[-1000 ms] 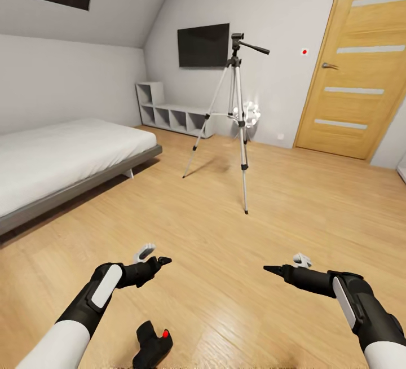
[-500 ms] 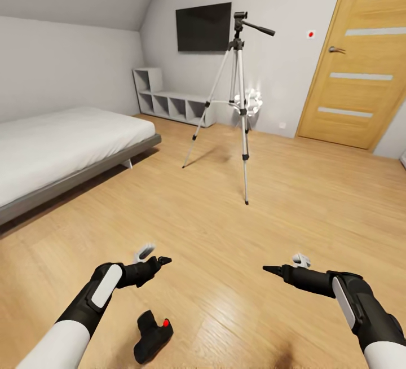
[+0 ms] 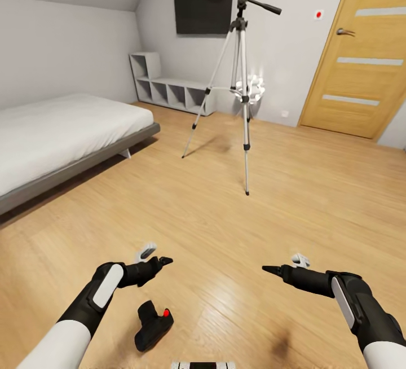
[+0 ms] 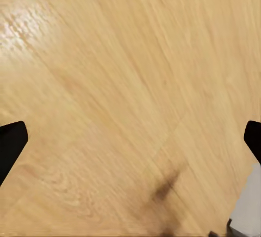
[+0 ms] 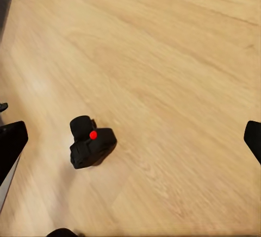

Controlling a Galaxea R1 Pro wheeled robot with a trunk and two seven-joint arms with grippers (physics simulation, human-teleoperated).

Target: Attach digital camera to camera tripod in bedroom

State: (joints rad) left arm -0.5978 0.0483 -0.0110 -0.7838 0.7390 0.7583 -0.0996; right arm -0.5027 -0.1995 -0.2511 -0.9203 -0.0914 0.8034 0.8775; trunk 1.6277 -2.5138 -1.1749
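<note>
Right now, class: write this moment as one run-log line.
camera: on floor, ungrasped | tripod: upright, head bare | left gripper: open, empty | right gripper: open, empty

I'm seeing the digital camera lying on the floor just behind my left gripper, the camera tripod standing well ahead of both grippers.

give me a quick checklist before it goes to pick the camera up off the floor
1. Digital camera located, on the wood floor near the robot: ok
2. Left claw empty and open: ok
3. Right claw empty and open: ok
4. Either claw around the camera: not ok, both apart from it
5. Camera tripod standing upright: ok
6. Which way the camera's mounting side faces: cannot tell
</note>
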